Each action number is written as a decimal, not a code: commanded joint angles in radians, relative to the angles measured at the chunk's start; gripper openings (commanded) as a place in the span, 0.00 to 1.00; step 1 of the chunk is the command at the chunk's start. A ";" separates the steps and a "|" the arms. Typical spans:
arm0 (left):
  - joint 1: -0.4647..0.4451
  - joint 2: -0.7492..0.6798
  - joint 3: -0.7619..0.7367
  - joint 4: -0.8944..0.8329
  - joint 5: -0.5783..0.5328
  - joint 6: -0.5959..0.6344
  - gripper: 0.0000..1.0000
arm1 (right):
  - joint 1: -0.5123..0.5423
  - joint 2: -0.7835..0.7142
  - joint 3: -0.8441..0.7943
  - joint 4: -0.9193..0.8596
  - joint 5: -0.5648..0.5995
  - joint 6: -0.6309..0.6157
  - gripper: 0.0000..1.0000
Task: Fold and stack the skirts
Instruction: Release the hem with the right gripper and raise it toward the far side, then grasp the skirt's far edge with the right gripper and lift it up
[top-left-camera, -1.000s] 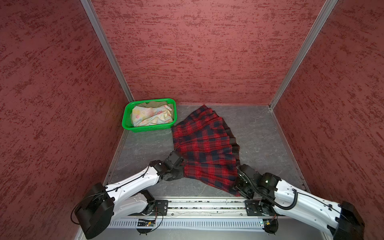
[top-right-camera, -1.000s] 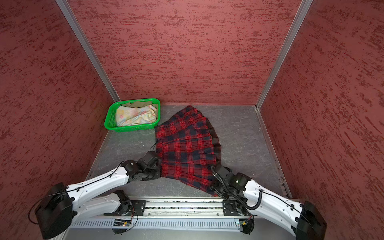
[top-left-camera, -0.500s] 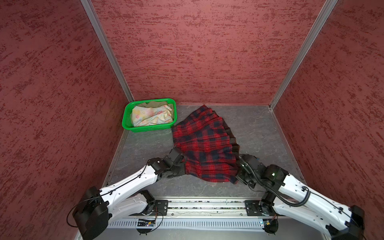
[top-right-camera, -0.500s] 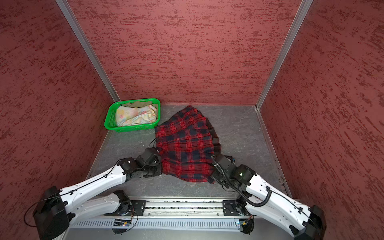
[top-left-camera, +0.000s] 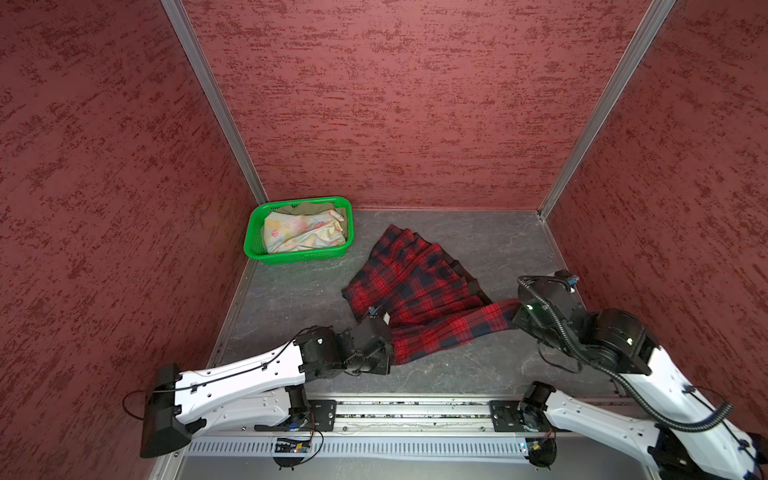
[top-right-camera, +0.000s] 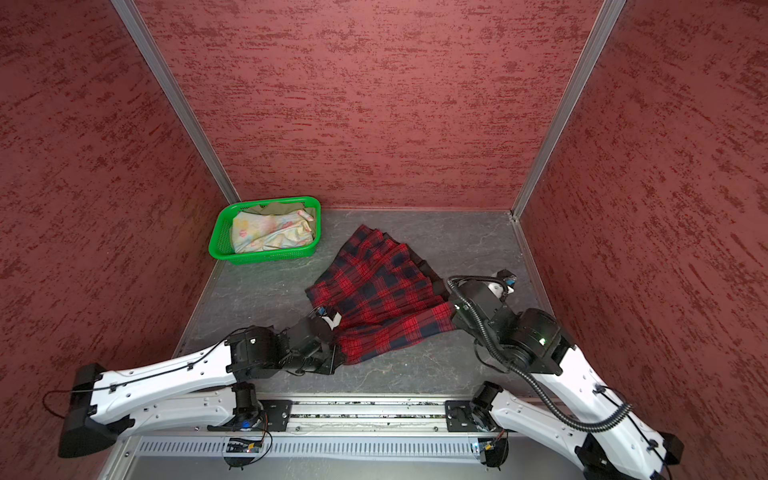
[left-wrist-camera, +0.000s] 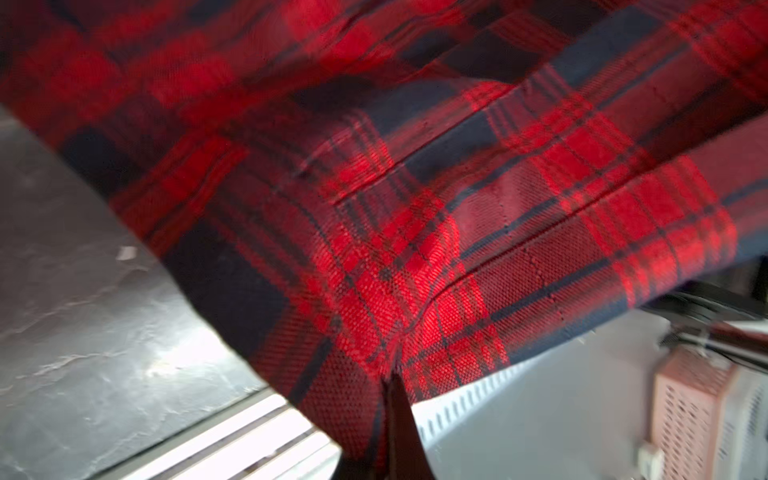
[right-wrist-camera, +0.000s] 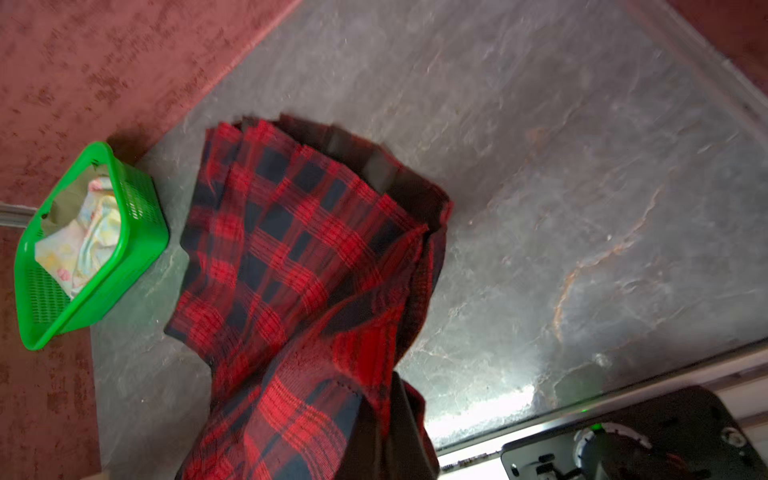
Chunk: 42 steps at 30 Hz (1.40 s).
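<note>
**Both top views: one plaid skirt pinched at two ends, two more skirts left in the basket**

Three skirts are counted. One plaid skirt (top-left-camera: 419, 291) (top-right-camera: 374, 291), red and navy, is spread on the grey table (top-left-camera: 291, 299) near its middle. One floral skirt (top-left-camera: 299, 232), pastel yellow and blue, is bundled in the single green basket (top-left-camera: 299, 257). One olive skirt (top-left-camera: 307, 206) is seen beneath it along the basket's far side.

Two grippers are counted, and both are closed on the plaid skirt. The left gripper (top-left-camera: 386, 351) (top-right-camera: 332, 355) is clamped on the near-left corner. In the left wrist view the cloth (left-wrist-camera: 374, 249) is seen gathered into a pinch at a dark fingertip (left-wrist-camera: 399, 415). The right gripper (top-left-camera: 516, 314) (top-right-camera: 454, 316) is clamped on the near-right end. A band of plaid is stretched between the two grippers, while the pleated remainder is fanned out toward the back of the table.

The table is closed in by three red walls (top-left-camera: 374, 104) and by a metal rail (top-left-camera: 415, 409) along the front. The basket is set in the back-left corner, apart from the plaid skirt's far tip. Bare table is left at the back right, between the skirt and the right wall, as the right wrist view (right-wrist-camera: 582, 208) also shows. A further bare patch is left between the basket and the left arm. A narrower strip is left between the stretched band and the rail.
</note>
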 joint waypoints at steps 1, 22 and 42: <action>0.026 -0.017 0.051 -0.074 -0.027 0.005 0.00 | -0.014 0.108 0.136 -0.006 0.195 -0.130 0.00; 0.965 0.155 -0.104 0.292 0.497 0.274 0.00 | -0.376 1.221 0.808 0.640 -0.463 -0.662 0.00; 0.664 0.226 0.828 -0.055 0.245 0.461 0.00 | -0.426 0.508 0.889 0.570 -0.047 -0.883 0.00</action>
